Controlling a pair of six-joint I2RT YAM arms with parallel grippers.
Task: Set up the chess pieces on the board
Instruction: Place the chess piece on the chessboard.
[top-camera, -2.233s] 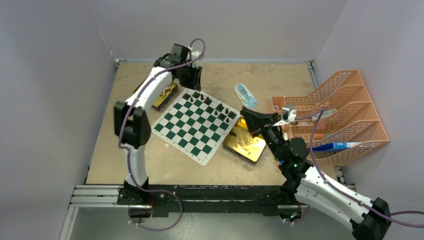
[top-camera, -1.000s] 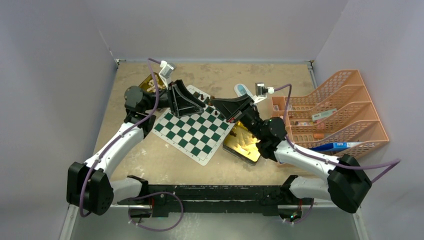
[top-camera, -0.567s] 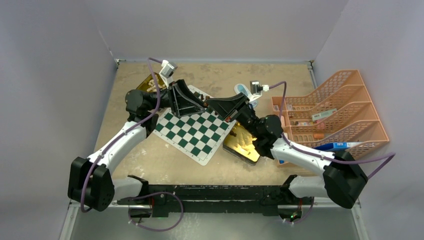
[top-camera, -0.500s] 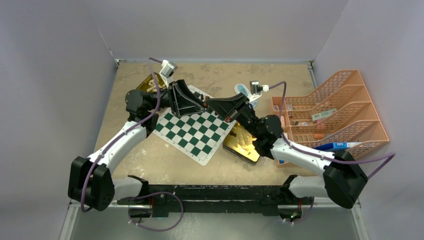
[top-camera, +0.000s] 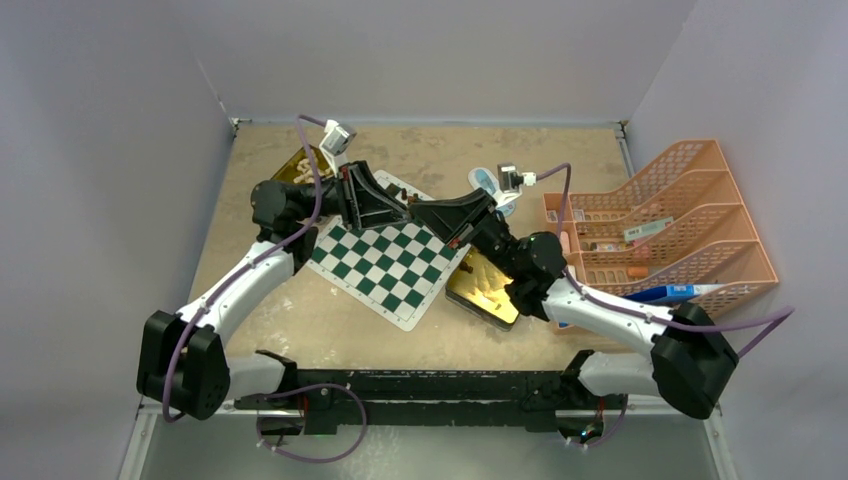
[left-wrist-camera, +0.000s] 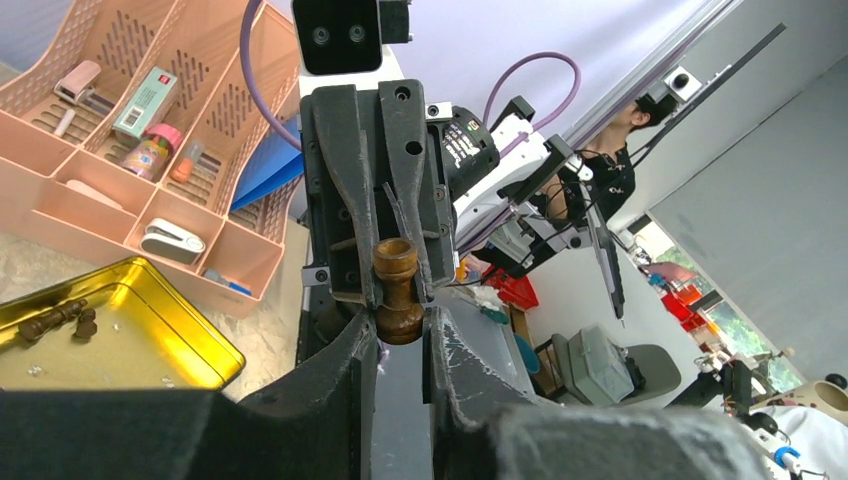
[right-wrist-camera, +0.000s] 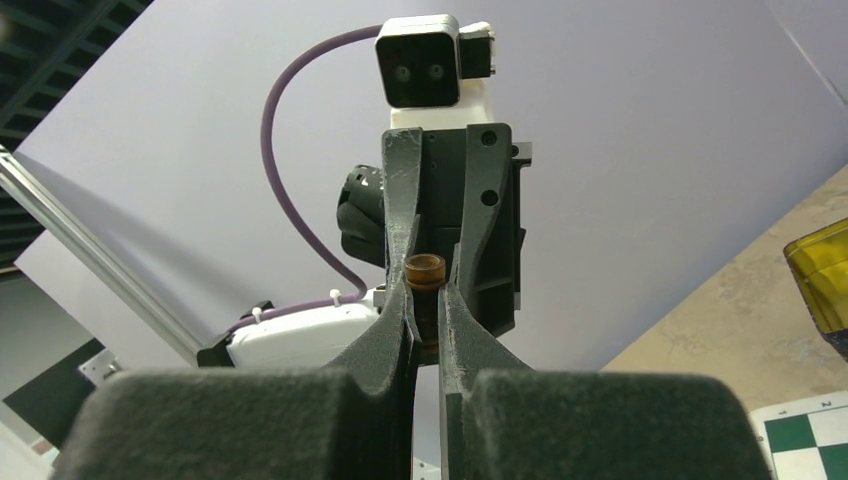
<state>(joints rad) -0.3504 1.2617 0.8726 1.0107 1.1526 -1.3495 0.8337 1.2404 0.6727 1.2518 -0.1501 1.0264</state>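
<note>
Both grippers meet tip to tip above the far corner of the green-and-white board (top-camera: 385, 262). A dark brown chess piece (left-wrist-camera: 398, 290) hangs between them. My right gripper (right-wrist-camera: 425, 312) is shut on its stem. The left gripper (left-wrist-camera: 400, 338) has its fingertips pressed on both sides of the round base. From above, the left gripper (top-camera: 403, 208) and right gripper (top-camera: 416, 211) hide the piece. Loose dark pieces (left-wrist-camera: 60, 318) lie in a gold tin (left-wrist-camera: 120, 335).
One gold tin (top-camera: 488, 290) lies at the board's right edge under the right arm, another (top-camera: 298, 165) at the far left behind the left arm. An orange desk tray (top-camera: 665, 225) fills the right side. A small blue-and-white item (top-camera: 488, 184) lies beyond the board.
Two seconds ago the arms were apart, each near a tin; they have since met over the board's far corner. In the last second the left jaws closed onto the piece's base.
</note>
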